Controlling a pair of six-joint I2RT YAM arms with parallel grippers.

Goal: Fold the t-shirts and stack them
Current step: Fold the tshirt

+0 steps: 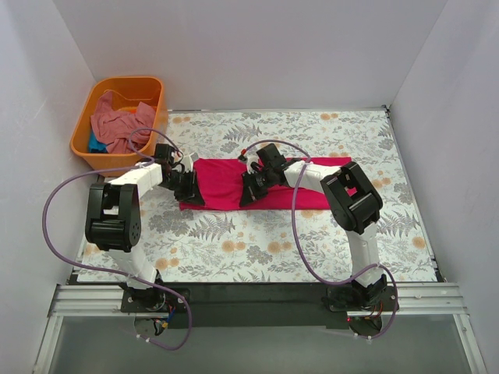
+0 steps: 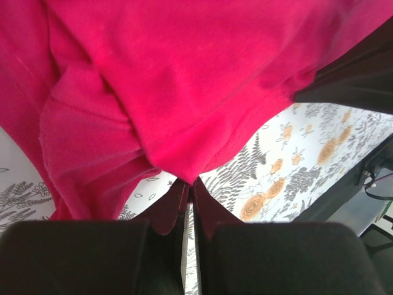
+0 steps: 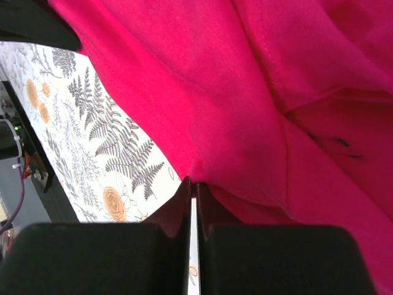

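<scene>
Teal t-shirt [image 1: 94, 145] (mostly buried)

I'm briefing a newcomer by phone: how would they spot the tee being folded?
Halfway across the floral cloth lies a flat strip of fabric, pinched by the left hand and right hand. It is the crimson tee, far brighter than the salmon tee bundled in the orange tub.
</scene>
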